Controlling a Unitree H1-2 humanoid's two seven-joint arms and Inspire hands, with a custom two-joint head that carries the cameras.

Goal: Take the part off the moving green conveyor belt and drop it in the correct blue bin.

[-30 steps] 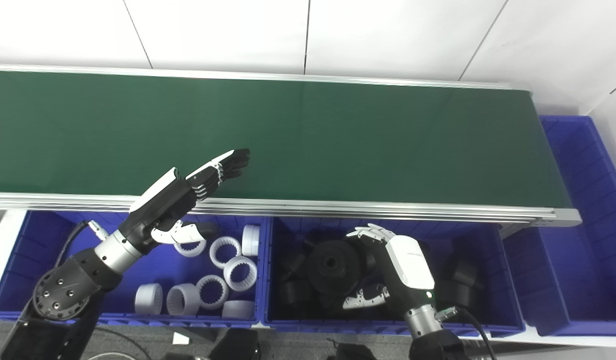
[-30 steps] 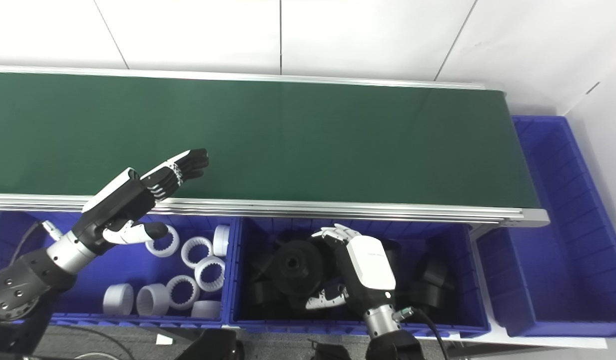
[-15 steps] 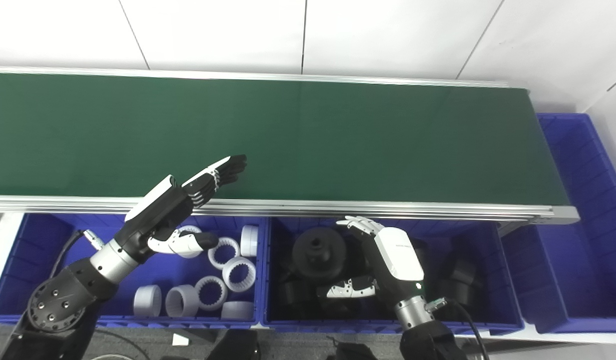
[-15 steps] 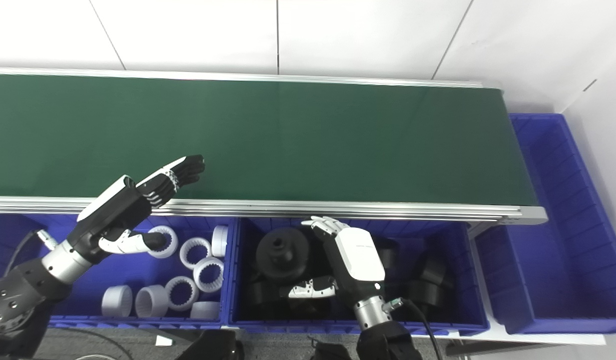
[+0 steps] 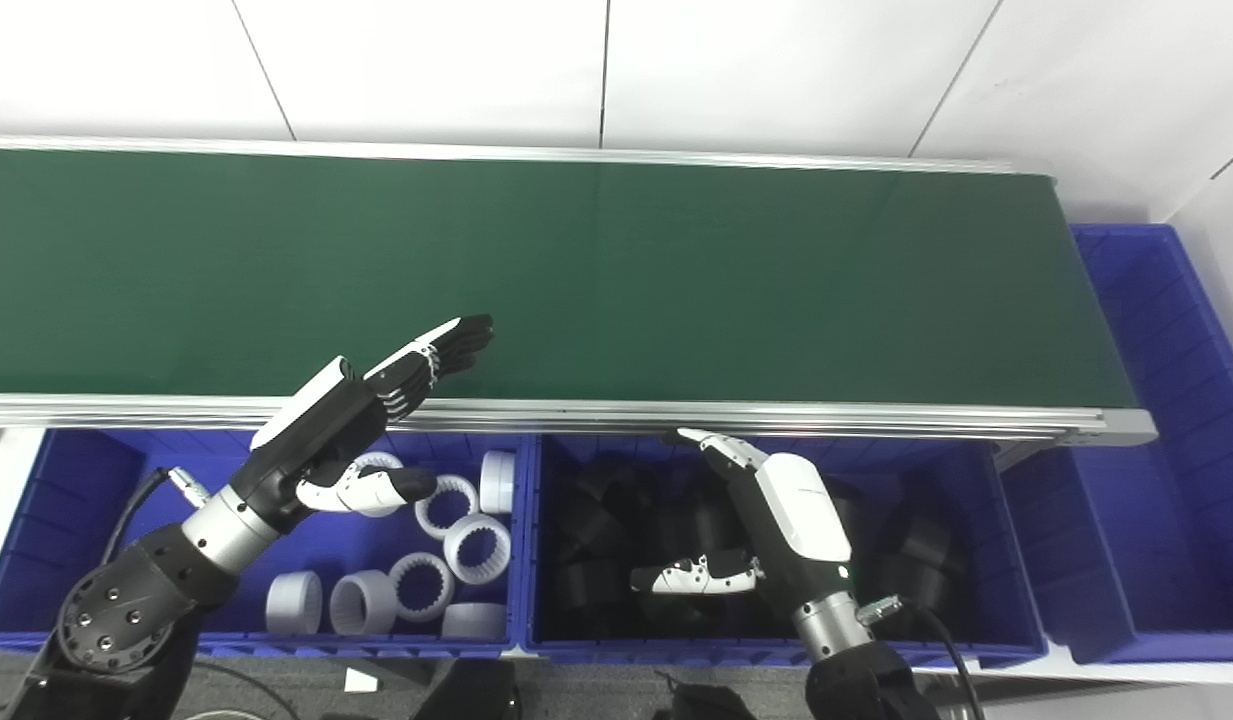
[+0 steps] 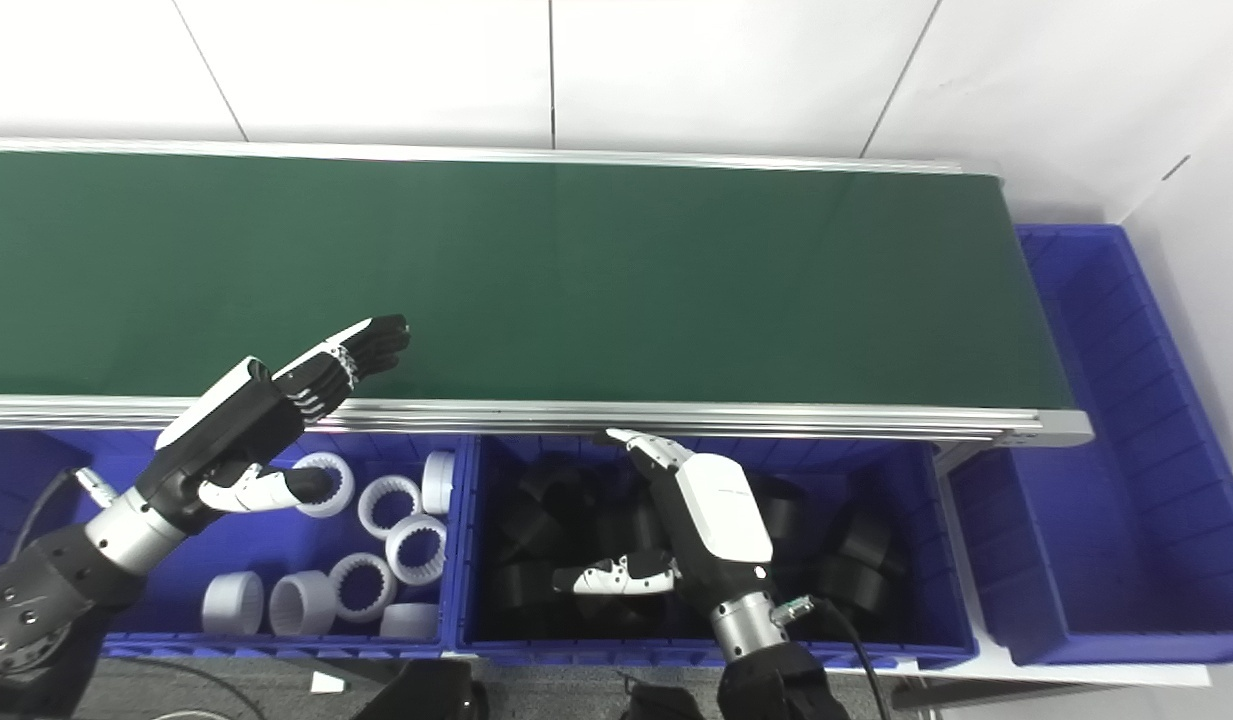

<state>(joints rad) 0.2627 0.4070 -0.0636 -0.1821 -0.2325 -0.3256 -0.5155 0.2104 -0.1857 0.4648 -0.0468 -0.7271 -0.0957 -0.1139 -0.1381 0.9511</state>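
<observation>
The green conveyor belt (image 5: 676, 280) carries no part in view. My right hand (image 5: 781, 510) is open, fingers stretched and thumb spread, and hovers over the middle blue bin (image 5: 986, 600), which holds several black parts (image 5: 601, 535). It holds nothing. My left hand (image 5: 361, 420) is open and flat, with its fingertips over the belt and its thumb above the left blue bin (image 5: 76, 500). That bin holds several white toothed rings (image 5: 471, 535).
A third blue bin (image 5: 1166, 420) stands at the belt's right end, with no contents in view. The belt's aluminium front rail (image 5: 776, 415) runs between the belt and the bins. A white wall stands behind the belt.
My right hand has opened and drawn slightly toward the rail. The black disc that was at its fingers has dropped among the black parts in the middle bin. My left hand has barely moved.
</observation>
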